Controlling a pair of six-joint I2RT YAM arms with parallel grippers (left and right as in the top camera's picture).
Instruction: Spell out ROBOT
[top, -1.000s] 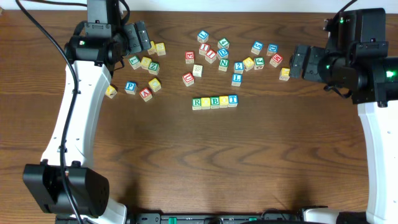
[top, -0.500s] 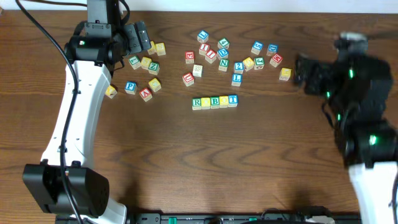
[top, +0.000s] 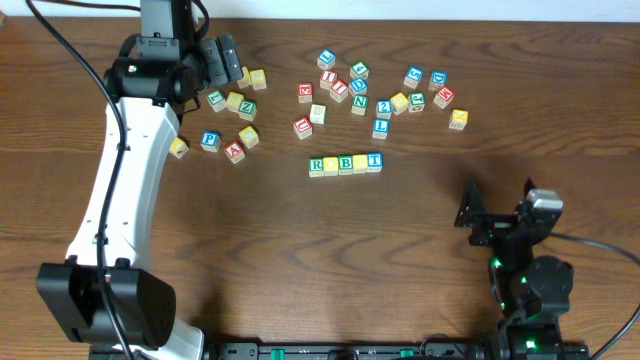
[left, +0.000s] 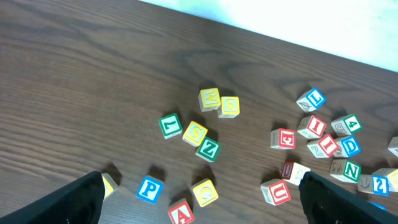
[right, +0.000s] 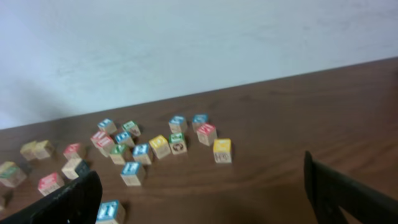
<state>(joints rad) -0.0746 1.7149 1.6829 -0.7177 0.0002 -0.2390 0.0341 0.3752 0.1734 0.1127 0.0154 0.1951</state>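
The right gripper (right: 200, 180) has its fingers spread wide with nothing between them. Its arm is folded low, well to the right of the row of blocks (top: 345, 162) and on the near side of it, close to the front edge of the table (top: 300, 260). The left gripper (left: 199, 186) is likewise spread and empty. It hangs beyond the row's left end on the far side, over a loose scatter (top: 235, 110) of lettered cubes. From the right gripper the row lies ahead and off to the left. In the right wrist view a blue-lettered cube (right: 110, 210) at the lower left is probably the row's right end, though the frame cuts it off. From the left gripper the row lies toward the robot and to the right, outside that wrist camera's frame.

The row is five cubes, touching, with its long axis running left to right, parallel to the front edge. It stands just on the near side of the bigger heap (top: 350, 85), apart from it. R at the left end, B in the middle and T at the right end read clearly from overhead. The second and fourth faces are too pale and small to read, so they may be O's, but this cannot be confirmed.

Neither gripper is much nearer the row. The right has perhaps the shorter line to the T end, the left to the R end. Judgement: if those two cubes are O's, the word stands complete and nothing remains to pick. If not, the swap falls to whichever arm has the spare O on its side of the row.
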